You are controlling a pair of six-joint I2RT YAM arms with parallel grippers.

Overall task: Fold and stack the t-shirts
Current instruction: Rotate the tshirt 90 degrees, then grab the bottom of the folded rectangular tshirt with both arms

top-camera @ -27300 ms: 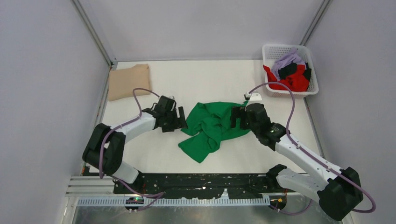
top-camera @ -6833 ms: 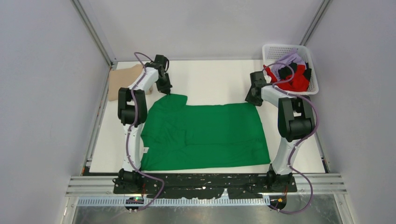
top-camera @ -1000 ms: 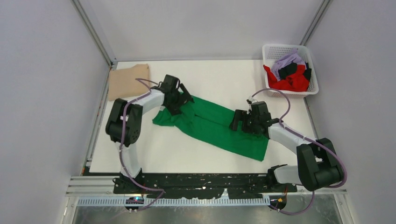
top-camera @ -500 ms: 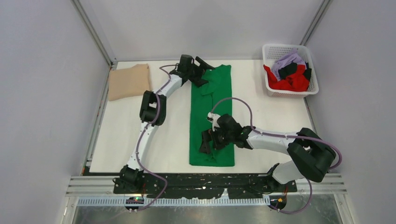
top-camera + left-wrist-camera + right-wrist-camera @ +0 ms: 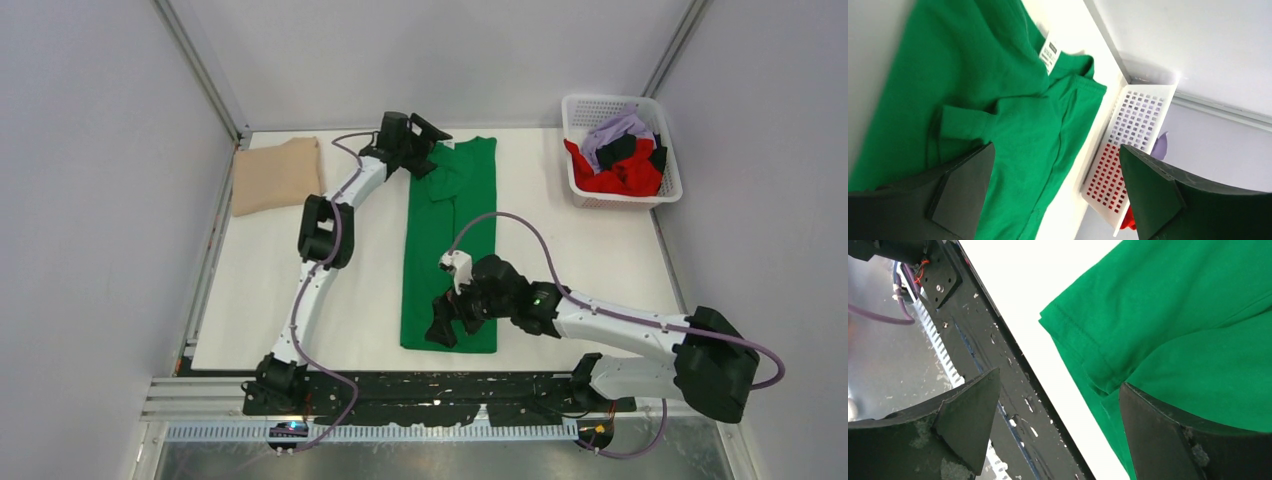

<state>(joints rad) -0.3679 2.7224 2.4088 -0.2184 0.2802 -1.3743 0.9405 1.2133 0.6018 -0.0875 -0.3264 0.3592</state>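
The green t-shirt [image 5: 450, 240], diagonal a second ago, now lies as a straight narrow strip left of the basket [image 5: 585, 105]. The left gripper [image 5: 432, 150], at the end level with the basket, and the right gripper [image 5: 440, 320], at the end farthest from it, stand open and empty. Cross-folding likely follows.

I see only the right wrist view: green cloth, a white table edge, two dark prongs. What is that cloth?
Observer: A green t-shirt, folded into a long narrow strip that runs away from the arms' bases.
Operator: Where is the other arm?
Observer: At the strip's far end. The left gripper is open over the collar, near a white label.
Operator: Any shirts already done?
Observer: One tan shirt lies folded at the table's far left corner.
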